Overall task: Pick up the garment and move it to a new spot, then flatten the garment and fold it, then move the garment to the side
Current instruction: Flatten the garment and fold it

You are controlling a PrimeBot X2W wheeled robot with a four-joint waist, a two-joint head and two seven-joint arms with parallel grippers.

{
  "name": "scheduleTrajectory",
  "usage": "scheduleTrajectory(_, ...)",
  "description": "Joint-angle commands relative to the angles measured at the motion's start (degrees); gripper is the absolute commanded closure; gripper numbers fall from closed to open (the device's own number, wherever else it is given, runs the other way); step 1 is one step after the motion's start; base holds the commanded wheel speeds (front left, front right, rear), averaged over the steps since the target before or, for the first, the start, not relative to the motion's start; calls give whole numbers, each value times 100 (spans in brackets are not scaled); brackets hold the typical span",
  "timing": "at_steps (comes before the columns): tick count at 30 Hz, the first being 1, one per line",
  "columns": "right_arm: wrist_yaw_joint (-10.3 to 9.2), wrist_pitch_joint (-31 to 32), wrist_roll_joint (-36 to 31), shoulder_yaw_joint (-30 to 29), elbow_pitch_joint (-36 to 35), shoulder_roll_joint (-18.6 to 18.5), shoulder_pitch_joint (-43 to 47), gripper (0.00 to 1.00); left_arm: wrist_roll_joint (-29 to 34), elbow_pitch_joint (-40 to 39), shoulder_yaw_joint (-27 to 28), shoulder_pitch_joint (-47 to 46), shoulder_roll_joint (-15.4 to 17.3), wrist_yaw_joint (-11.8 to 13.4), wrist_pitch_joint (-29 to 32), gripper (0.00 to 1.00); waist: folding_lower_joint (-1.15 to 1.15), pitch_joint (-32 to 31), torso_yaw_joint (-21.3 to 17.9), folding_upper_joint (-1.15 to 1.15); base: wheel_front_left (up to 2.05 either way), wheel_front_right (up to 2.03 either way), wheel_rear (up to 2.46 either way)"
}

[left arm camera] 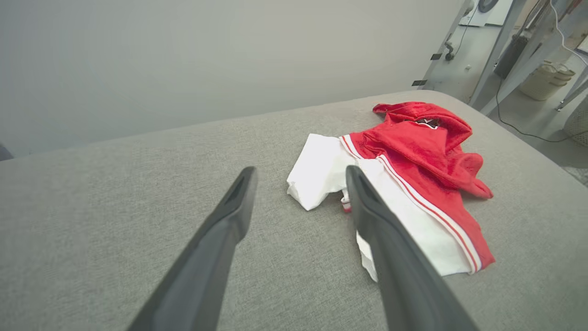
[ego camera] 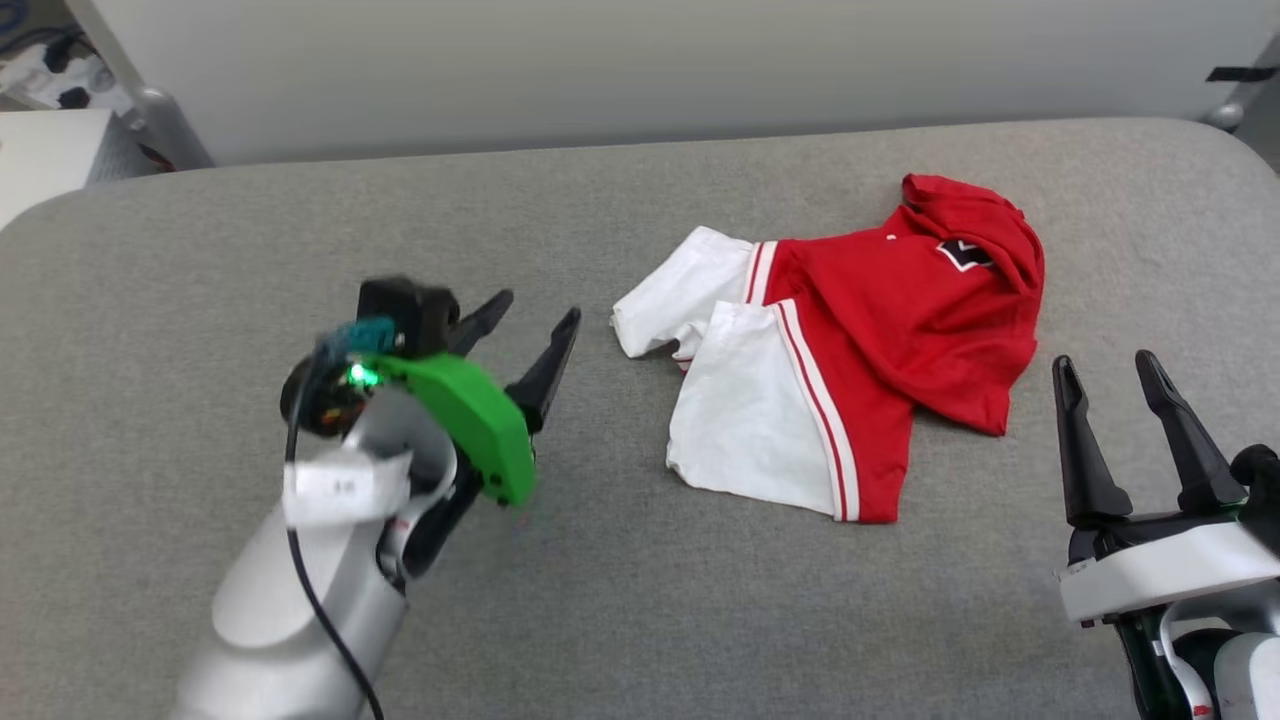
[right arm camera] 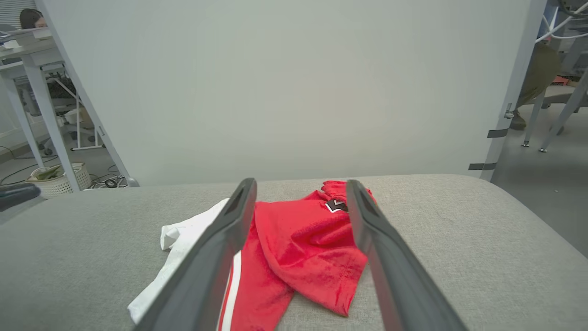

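The garment point(ego camera: 880, 320), a red T-shirt with white sleeves and stripe trim, lies crumpled right of centre on the grey padded table point(ego camera: 600, 600). Its white sleeves point left and a dark label shows at the collar. My left gripper point(ego camera: 535, 330) hovers open to the left of the sleeves, fingers aimed toward them, a short gap away. In the left wrist view the garment point(left arm camera: 413, 184) sits just beyond the open gripper point(left arm camera: 301, 177). My right gripper point(ego camera: 1105, 365) stands open at the lower right, just beside the red hem. The right wrist view shows the garment point(right arm camera: 298, 248) between the fingers of the open gripper point(right arm camera: 301, 188).
A pale wall panel point(ego camera: 640, 70) stands behind the table's far edge. The table's rounded right corner point(ego camera: 1230, 160) drops to the floor. Metal frame legs point(left arm camera: 505, 41) and a woven basket point(left arm camera: 546, 78) stand beyond it. A person point(right arm camera: 32, 18) sits at a desk far left.
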Motion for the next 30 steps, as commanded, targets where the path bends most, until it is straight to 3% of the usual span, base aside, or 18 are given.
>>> scheduleTrajectory(1,-4,-2,-38,-26,-56,45,58,0,-134,74,-64,-350,58,-17,304,0,0,414,-396,0,0,0,0)
scheduleTrajectory(9,-4,-146,-78,84,-82,134,-97,0,-829,1046,-471,-1923,391,-17,2635,0,0,923,-902,0,0,0,0)
scheduleTrajectory(13,-4,-242,-81,190,1,202,-194,0,-953,1499,-580,-2369,490,-17,3325,0,0,1145,-1127,0,0,0,0)
scheduleTrajectory(18,-4,-386,-49,259,155,279,-318,0,-925,1909,-667,-2729,562,-13,3674,0,0,1406,-1346,0,0,0,0)
scheduleTrajectory(29,-4,-579,-47,246,413,359,-477,0,-813,2636,-858,-2872,474,-12,3573,0,0,1587,-1463,0,0,0,0)
scheduleTrajectory(30,-4,-578,-52,245,416,362,-488,0,-803,2694,-883,-2864,475,-12,3572,8,0,1587,-1455,0,0,0,0)
